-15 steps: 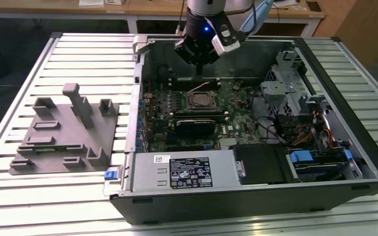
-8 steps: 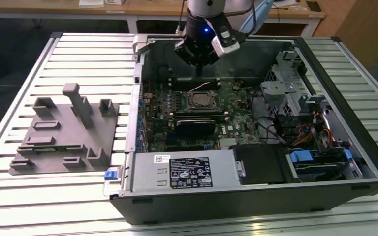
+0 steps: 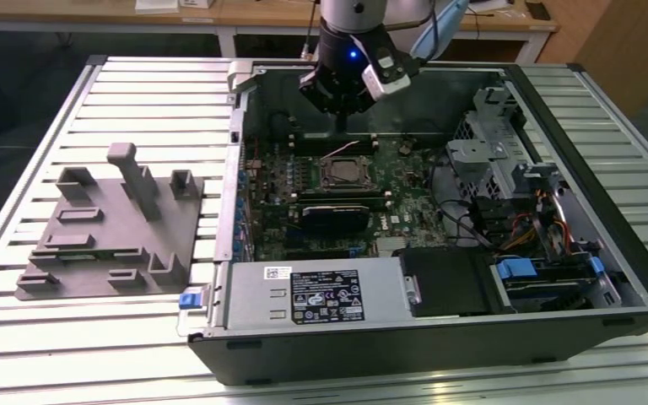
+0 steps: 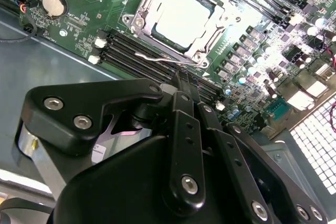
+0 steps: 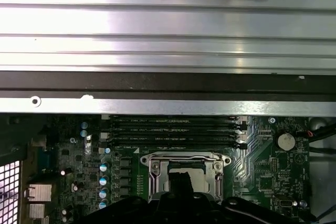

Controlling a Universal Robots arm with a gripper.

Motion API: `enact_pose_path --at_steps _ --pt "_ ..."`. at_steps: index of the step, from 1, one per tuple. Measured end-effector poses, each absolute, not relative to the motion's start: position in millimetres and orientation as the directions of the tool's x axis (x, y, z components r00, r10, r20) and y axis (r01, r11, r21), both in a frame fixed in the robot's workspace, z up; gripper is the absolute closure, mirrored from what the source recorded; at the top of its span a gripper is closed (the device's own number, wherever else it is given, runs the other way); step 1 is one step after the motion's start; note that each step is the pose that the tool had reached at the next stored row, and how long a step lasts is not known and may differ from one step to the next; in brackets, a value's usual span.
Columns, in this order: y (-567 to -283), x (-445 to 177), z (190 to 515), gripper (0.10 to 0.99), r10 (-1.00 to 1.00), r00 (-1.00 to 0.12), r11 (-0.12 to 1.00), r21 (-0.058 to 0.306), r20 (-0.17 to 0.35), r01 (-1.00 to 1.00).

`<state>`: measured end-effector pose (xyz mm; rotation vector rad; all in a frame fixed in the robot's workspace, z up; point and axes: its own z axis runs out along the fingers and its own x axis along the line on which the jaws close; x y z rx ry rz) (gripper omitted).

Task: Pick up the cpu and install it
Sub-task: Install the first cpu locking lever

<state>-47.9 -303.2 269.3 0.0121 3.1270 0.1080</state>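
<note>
The cpu (image 4: pixel 184 17), a small square chip with a pale silver face, lies flat in the metal-framed socket (image 3: pixel 344 173) on the green motherboard (image 3: pixel 408 181) inside the open computer case (image 3: pixel 437 337). My gripper (image 3: pixel 341 128) hangs above the board just behind the socket, toward the case's rear wall. In the second wrist view its black fingers (image 4: pixel 181 95) sit pressed together with nothing between them, a little short of the socket's thin wire lever (image 4: pixel 168 59). In the first wrist view the gripper (image 5: pixel 181 179) partly covers the cpu (image 5: pixel 198 178).
Black memory slots (image 5: pixel 176 132) run between the socket and the case wall. A black expansion card (image 3: pixel 333 215) lies on the near side of the socket. Drive bays and cables (image 3: pixel 526 211) stand at the exterior view's right. A grey tray with upright blocks (image 3: pixel 105 232) rests on the slatted table.
</note>
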Motion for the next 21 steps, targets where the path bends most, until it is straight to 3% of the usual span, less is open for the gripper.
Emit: enact_pose_path --at_steps 21 --pt "-303.2 -47.9 263.7 0.980 0.008 -1.000 0.998 0.069 -0.012 0.007"
